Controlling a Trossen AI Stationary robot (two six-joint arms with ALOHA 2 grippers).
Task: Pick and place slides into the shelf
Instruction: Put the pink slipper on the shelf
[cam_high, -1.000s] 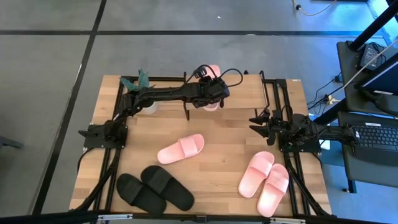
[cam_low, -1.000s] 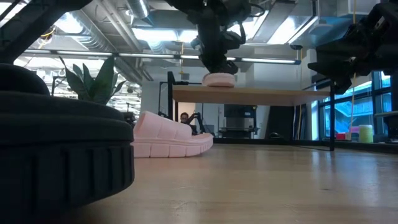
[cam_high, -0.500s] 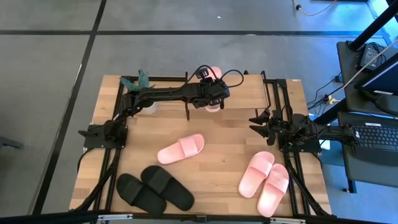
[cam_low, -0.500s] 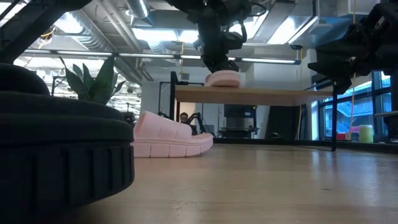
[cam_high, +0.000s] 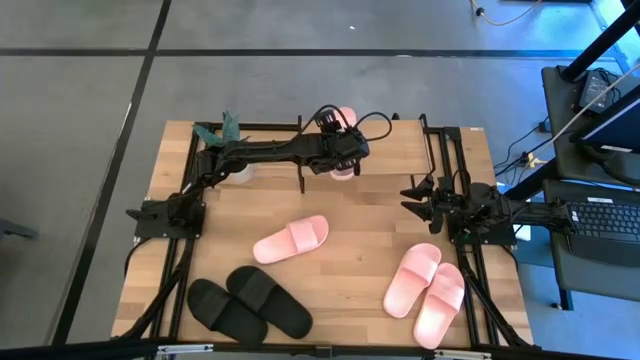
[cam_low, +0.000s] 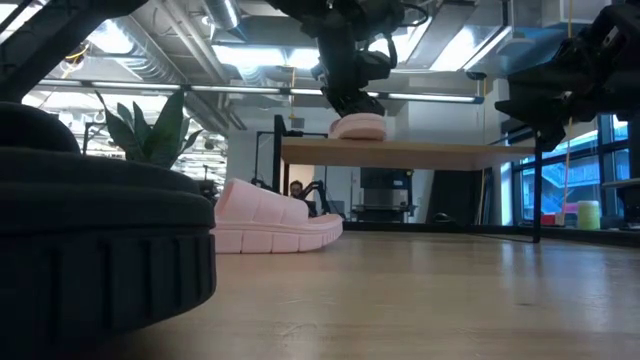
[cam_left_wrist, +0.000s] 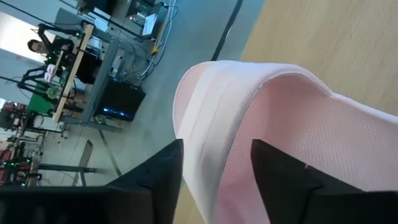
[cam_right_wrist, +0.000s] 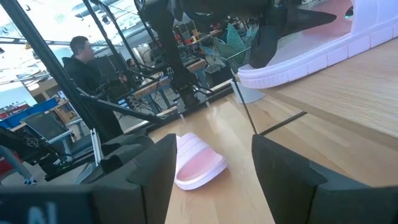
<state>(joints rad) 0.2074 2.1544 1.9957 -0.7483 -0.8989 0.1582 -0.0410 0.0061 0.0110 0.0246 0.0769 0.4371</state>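
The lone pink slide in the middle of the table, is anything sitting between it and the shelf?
Nothing visible does. From above, bare wood lies between the lone pink slide and the shelf. The left gripper is over the pink slide on the shelf; the black pair lies on the opposite side.

My left pincer (cam_high: 343, 150) is over the pale pink foam slide (cam_high: 343, 117) on the small wood-topped shelf (cam_high: 400, 140) at the wooden counter's (cam_high: 350, 290) back; my right pincer (cam_high: 412, 195) waits right. Before them lie a single pink slide (cam_high: 291, 239), a pink pair (cam_high: 425, 289) and a matte black pair (cam_high: 248, 302).
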